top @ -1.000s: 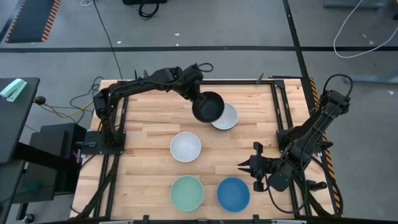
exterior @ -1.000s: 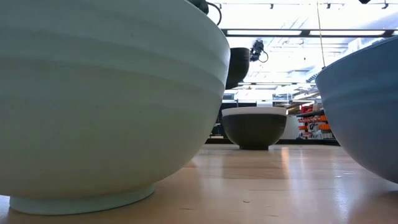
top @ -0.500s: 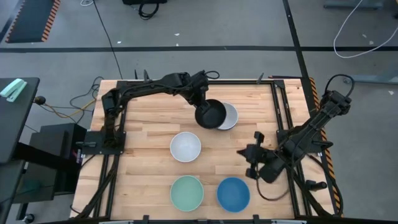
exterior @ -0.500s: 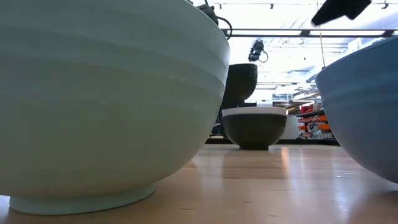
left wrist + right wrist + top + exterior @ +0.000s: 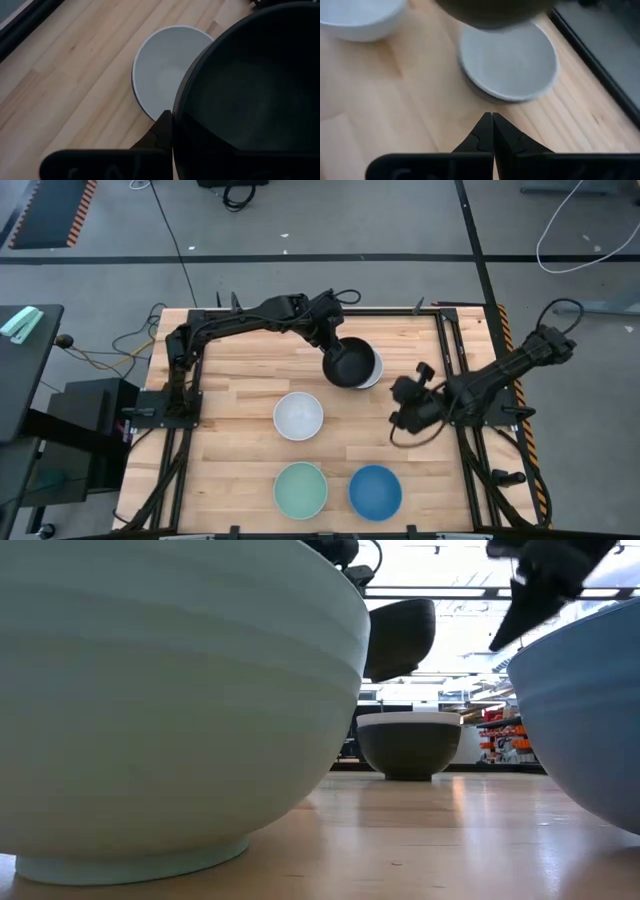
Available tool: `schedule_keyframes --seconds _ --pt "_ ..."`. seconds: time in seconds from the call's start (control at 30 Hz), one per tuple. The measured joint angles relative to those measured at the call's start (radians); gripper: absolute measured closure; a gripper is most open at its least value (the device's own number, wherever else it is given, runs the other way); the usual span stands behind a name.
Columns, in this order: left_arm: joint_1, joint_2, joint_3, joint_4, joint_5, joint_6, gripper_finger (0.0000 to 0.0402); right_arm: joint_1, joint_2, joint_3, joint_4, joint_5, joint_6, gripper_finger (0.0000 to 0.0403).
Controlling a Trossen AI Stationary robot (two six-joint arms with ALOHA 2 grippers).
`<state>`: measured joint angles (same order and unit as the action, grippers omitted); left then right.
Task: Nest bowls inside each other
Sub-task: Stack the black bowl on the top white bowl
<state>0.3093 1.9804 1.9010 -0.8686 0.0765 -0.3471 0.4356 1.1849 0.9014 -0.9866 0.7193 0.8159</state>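
Left arm reaches from the far-left corner of the bench (image 5: 240,380) across toward the middle; left gripper (image 5: 332,348) has its jaws clamped on the rim of a black bowl (image 5: 349,363) — held in the air, tilted in the low view.

White bowl (image 5: 298,415) sits mid-bench, alone. Mint green bowl (image 5: 301,489) at the near edge, left of the blue bowl (image 5: 375,492); the two stand near each other, not touching.

The carried black bowl hangs over a white-lined bowl (image 5: 373,374) on the far side, covering most of it from above. In the low view that bowl (image 5: 408,744) is dark outside with a white rim, resting on the bench, the carried one clear above it.

Right gripper (image 5: 406,402) hovers over bare wood just right of that pair — jaws pressed together, empty, as its wrist view shows.
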Motion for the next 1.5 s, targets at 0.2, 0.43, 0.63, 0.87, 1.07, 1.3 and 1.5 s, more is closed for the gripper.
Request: schedule_keyframes --seconds 0.2,0.43,0.63,0.87,1.07,1.3,1.5 --pt "0.004 0.0 0.0 -0.014 -0.002 0.001 0.0389 -0.141 -0.259 -0.228 0.102 -0.069 -0.004 0.0401" --pt "0.004 0.0 0.0 -0.012 -0.004 0.014 0.0389 -0.358 -0.449 -0.429 0.205 -0.195 -0.061 0.0402" --pt "0.008 0.0 0.0 -0.012 -0.004 0.018 0.0389 -0.592 -0.406 -0.497 0.48 -0.4 -0.231 0.0402" --pt "0.004 0.0 0.0 -0.023 -0.004 0.018 0.0389 -0.842 -0.275 -0.519 0.647 -0.613 -0.313 0.0402" --pt "0.001 0.0 0.0 -0.031 -0.004 0.019 0.0389 -0.908 -0.173 -0.563 0.87 -0.741 -0.328 0.0403" --pt "0.001 0.0 0.0 -0.044 -0.004 0.019 0.0389 -0.909 -0.039 -0.566 1.003 -0.781 -0.319 0.0403" --pt "0.002 0.0 0.0 -0.051 -0.005 0.02 0.0389 -0.909 0.099 -0.563 1.199 -0.837 -0.314 0.0403"
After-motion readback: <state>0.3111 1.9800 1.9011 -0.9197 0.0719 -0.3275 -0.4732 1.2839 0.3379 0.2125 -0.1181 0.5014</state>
